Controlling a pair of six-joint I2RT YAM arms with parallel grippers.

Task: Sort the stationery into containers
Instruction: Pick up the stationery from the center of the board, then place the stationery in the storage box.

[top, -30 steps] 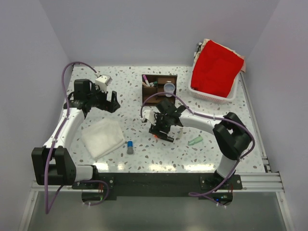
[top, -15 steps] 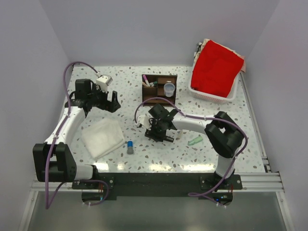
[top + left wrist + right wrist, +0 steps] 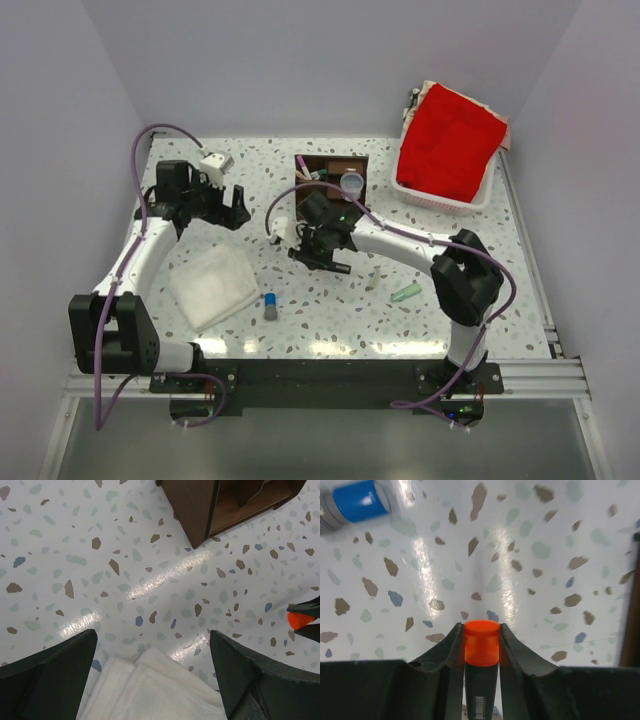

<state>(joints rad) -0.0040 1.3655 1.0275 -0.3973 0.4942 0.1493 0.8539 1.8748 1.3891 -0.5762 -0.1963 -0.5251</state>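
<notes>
Orange-capped black plastic highlighter [image 3: 481, 650]: light, rigid, smooth barrel, probably slippery. Best taken across the barrel, squarely. Pinched now by the cap between the fingers of the right gripper [image 3: 481, 636], above speckled terrazzo table [image 3: 530, 570], near dark brown wooden compartment organizer [image 3: 330, 178]. Right arm reaching left, wrist tipped downward. Left gripper [image 3: 236, 208] spread wide, empty, above white folded cloth [image 3: 165, 695].

Glossy terrazzo table [image 3: 500, 270], lavender walls [image 3: 300, 70]
</notes>
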